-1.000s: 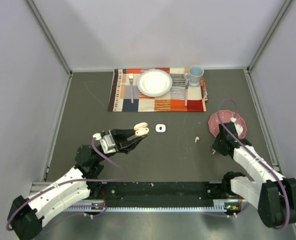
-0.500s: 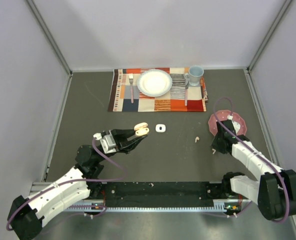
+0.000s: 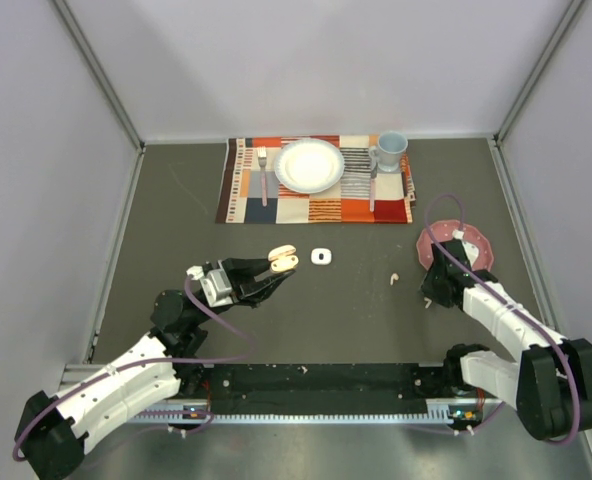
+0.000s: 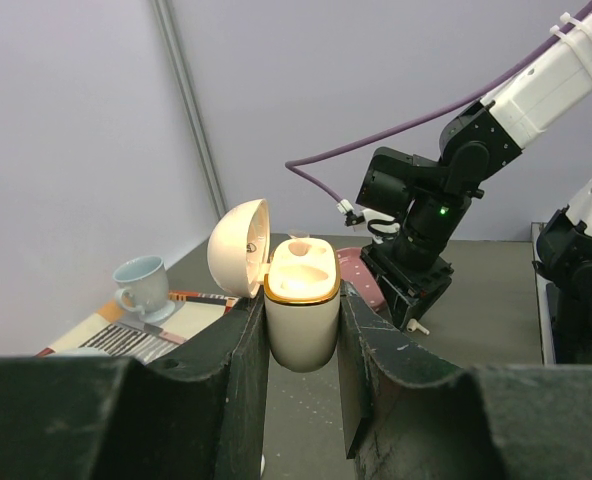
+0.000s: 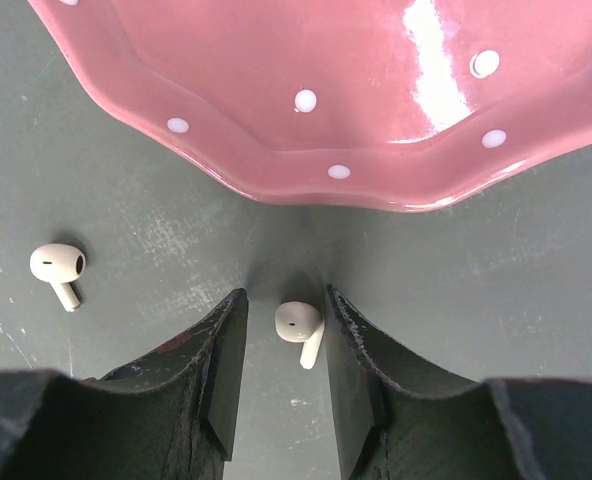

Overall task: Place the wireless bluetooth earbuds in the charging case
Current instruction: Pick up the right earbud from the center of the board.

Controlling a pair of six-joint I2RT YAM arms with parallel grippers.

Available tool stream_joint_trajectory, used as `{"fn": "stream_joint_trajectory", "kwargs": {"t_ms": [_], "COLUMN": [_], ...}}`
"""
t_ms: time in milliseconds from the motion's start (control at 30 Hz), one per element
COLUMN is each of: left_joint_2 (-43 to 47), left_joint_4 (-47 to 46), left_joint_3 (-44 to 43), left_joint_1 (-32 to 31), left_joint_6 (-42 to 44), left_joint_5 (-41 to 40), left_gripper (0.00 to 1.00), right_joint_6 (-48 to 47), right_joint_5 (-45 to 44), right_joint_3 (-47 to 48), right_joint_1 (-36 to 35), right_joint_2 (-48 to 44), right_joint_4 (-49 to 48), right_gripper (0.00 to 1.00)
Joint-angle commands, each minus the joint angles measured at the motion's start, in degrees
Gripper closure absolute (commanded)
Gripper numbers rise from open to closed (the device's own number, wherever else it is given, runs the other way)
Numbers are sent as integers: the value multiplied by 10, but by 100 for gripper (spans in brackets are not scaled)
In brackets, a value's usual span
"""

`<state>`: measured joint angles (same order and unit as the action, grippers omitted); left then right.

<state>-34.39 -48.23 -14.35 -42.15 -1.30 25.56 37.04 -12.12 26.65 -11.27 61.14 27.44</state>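
Right wrist view: we find the right gripper point(image 5: 284, 298) slightly parted, empty, straddling one earbud point(image 5: 298, 322) beside the plate point(image 5: 376, 120), a second earbud point(image 5: 56, 265) lying apart, the left gripper point(image 4: 303, 305) clamped on the open case point(image 4: 301, 335); an off-centre close could flick the rounded earbud away.

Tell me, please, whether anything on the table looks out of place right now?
Two earbuds lie loose on the table beside the pink plate, not in the charging case the left gripper holds open: one between the right gripper's fingers, one farther to the side. Nothing looks spilled or damaged.
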Motion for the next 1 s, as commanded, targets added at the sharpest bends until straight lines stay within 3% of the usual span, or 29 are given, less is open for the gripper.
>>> {"fn": "stream_joint_trajectory", "kwargs": {"t_ms": [0, 333, 967], "left_joint_2": [-1, -3, -9], "left_joint_4": [-11, -12, -13], "left_joint_3": [-2, -2, -2], "left_joint_1": [0, 0, -1], "left_joint_6": [8, 8, 9], "left_joint_5": [-9, -12, -13], "left_gripper": [100, 100, 100], "right_joint_6": [3, 18, 23], "right_joint_5": [-11, -8, -13], "right_joint_3": [7, 4, 4], "right_joint_1": [-10, -15, -23], "right_joint_2": [-1, -14, -11], "right_joint_4": [16, 25, 27], "right_gripper": [63, 72, 73]}}
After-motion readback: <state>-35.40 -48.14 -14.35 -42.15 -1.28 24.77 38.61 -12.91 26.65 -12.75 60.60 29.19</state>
